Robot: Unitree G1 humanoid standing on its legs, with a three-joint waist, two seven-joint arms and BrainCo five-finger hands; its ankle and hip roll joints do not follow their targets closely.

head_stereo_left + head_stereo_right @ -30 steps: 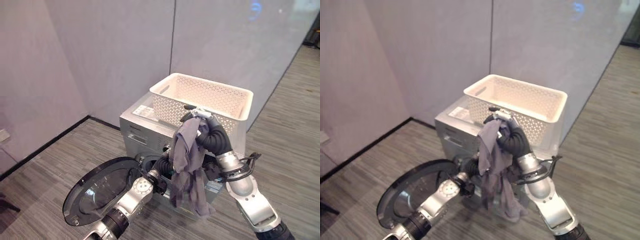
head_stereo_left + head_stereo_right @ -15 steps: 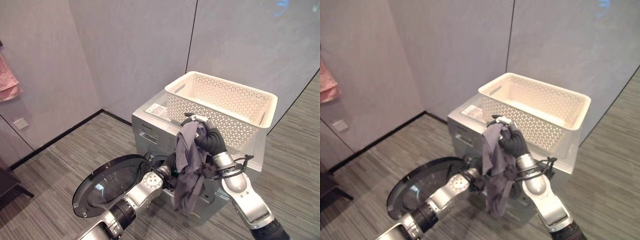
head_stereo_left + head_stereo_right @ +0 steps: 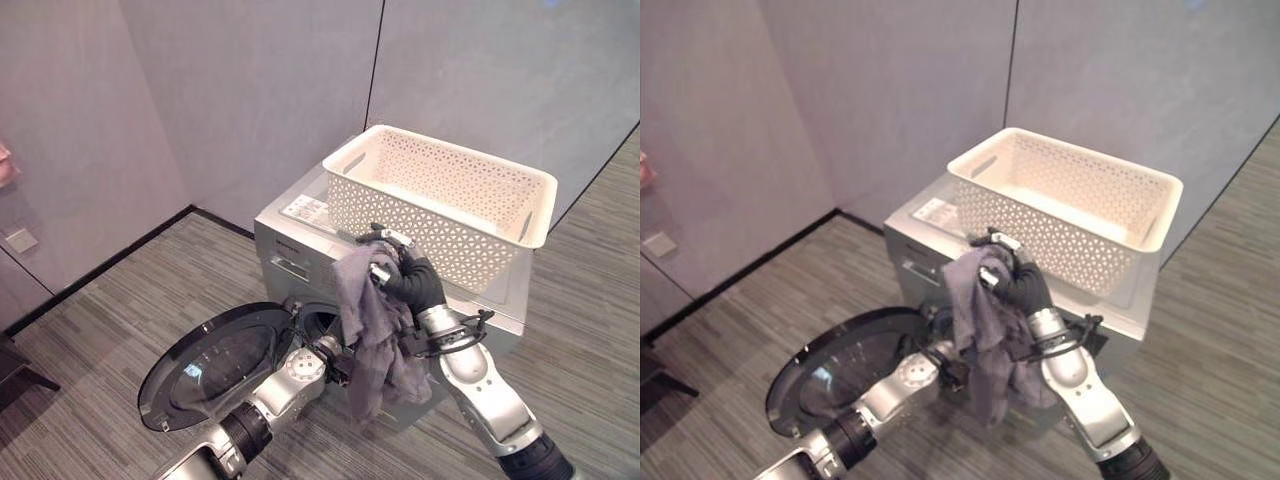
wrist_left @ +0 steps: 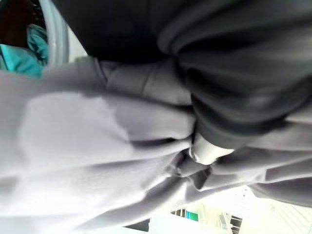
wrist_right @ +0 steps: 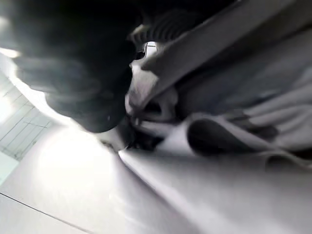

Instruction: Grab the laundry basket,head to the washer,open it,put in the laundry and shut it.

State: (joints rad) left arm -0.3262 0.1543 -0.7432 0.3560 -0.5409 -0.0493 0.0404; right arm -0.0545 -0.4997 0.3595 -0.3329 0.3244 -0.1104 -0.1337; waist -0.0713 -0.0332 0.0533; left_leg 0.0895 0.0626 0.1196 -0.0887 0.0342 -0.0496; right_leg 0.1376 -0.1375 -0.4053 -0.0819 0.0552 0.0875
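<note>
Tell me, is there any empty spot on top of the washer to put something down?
Little. The white basket covers most of the washer's top. A bare strip shows along the front-left edge beside the basket. In front it is crowded: the right hand holds the grey cloth over the open door.

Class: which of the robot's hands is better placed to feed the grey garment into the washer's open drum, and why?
Probably the left hand: its fingers are closing on the grey garment, which hangs before the washer's opening beside the open door.
</note>
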